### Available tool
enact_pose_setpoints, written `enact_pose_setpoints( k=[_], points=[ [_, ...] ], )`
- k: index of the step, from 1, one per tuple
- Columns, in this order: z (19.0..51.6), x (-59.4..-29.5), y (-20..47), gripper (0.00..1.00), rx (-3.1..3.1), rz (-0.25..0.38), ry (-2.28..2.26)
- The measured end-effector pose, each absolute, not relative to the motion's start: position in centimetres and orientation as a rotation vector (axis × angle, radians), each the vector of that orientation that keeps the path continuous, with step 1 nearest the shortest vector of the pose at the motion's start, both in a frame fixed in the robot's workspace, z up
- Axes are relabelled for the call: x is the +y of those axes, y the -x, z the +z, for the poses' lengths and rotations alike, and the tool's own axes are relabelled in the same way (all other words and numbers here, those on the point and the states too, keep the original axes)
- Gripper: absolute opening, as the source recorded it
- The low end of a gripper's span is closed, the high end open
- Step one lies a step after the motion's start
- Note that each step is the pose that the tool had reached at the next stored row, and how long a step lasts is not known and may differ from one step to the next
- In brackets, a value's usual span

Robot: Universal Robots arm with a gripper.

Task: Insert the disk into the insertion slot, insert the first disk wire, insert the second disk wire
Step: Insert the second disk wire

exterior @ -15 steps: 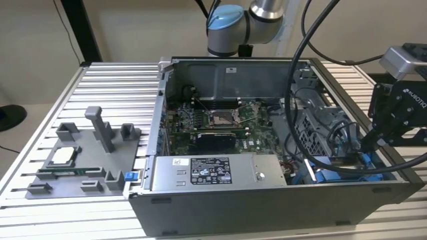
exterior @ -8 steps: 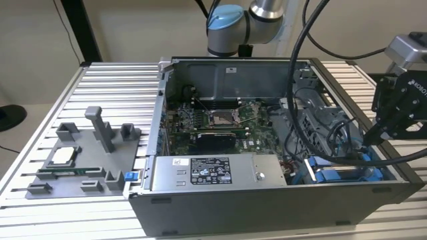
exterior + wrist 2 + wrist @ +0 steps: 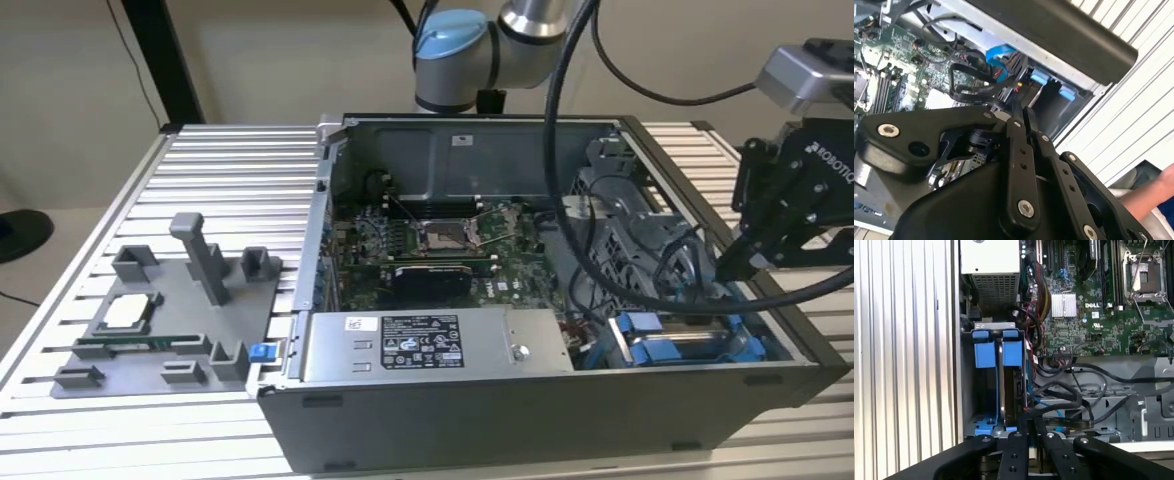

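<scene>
One disk (image 3: pixel 1015 390) is counted, seated on edge in the one insertion slot (image 3: pixel 985 395). The slot is found in the corner of the open computer case (image 3: pixel 534 415) toward the bench (image 3: pixel 227 150) edge at the exterior view's right. The one tool (image 3: pixel 1029 421) is held just beside the disk's end, fingers pressed together. Black wires (image 3: pixel 1064 390) are seen at its tips; whether one is pinched cannot be told. Open room is left between disk and case wall, while the other side is crowded by wires.

Black cables (image 3: pixel 1089 371) crowd the insertion slot (image 3: pixel 968 390), seemingly narrowing access.
</scene>
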State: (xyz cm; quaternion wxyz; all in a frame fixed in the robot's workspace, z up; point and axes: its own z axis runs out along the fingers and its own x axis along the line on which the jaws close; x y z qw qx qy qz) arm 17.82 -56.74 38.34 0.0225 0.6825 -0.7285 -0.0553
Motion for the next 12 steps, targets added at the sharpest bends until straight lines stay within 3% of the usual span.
enact_pose_setpoints(
  k=[12],
  points=[
    [38.4,-57.7,-13.4,0.0,-2.264,-0.158,-2.121]
  ],
)
